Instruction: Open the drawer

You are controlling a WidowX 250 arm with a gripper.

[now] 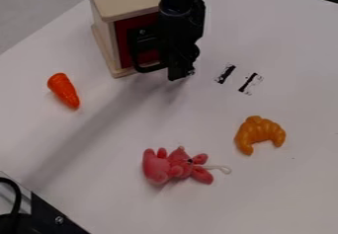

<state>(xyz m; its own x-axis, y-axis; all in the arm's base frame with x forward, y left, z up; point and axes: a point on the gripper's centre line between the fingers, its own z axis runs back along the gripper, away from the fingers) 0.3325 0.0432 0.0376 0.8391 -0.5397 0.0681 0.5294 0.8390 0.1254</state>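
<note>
At the top of the camera view is a pale wooden box whose drawer (122,43) has a red front. The red front looks level with the box's frame, so the drawer appears closed. A black loop-shaped handle (150,69) stands out from it. Hanging down in front of the right side of the drawer, my gripper (180,74) is right beside the handle and overlaps it in view. Whether the two touch I cannot tell. The gripper hides the right part of the red front.
An orange carrot (64,90) lies left of the box's front. Nearer the camera are a pink plush toy (177,167) and a toy croissant (259,133). Two black marks (226,74) are on the white table (297,60) right of the gripper. Black equipment (49,215) occupies the lower left corner.
</note>
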